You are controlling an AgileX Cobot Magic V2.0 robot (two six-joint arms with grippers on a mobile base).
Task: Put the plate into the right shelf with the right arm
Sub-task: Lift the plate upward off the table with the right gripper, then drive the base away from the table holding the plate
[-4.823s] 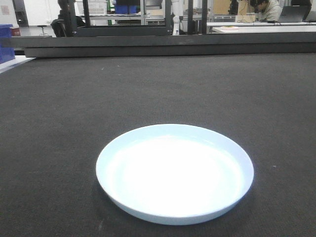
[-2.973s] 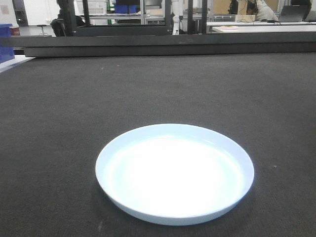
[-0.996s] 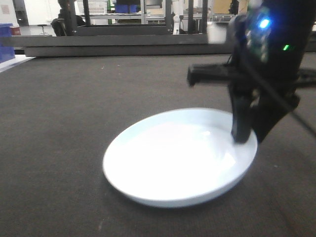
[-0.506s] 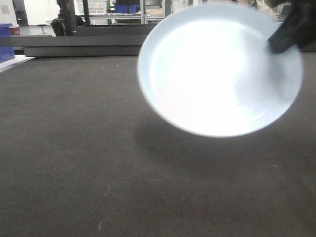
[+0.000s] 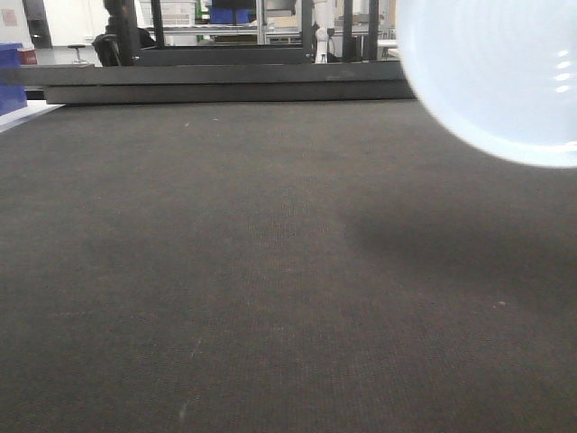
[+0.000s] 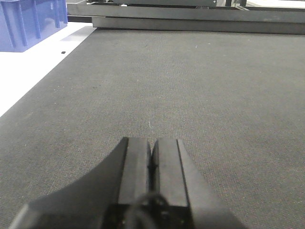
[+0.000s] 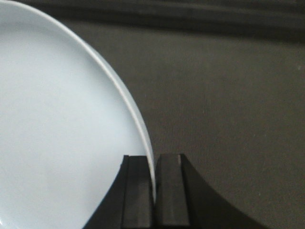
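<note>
Plate (image 7: pixel 62 133) rim sits pinched between the two dark fingers of the right pincer (image 7: pixel 154 163), which is closed down to a narrow slit just wide enough for that thin edge. In the right wrist view the plate fans out from the grip to fill the left half of the frame, its pale glossy face turned toward the camera. The dark woven tabletop (image 5: pixel 225 271) lies behind it, not under it. The front view agrees: the plate hangs in the upper right corner, cut off by the frame edges, clear of the tabletop and casting a soft shadow (image 5: pixel 451 244) on the cloth at right (the arm itself is out of that frame).

The left pincer (image 6: pixel 151 143) has its fingers pressed together on nothing, low over bare tabletop. A blue crate (image 6: pixel 28 21) stands at the upper left of its view, on a white surface beside the dark cloth.

By my reading, the grasp and the lift are done, so the opening part of the task is complete. What is left is the larger share: carrying the plate across, setting it on the right shelf and letting go. No view shows that shelf clearly enough to pick out, so I cannot tell how near the plate is to it.
</note>
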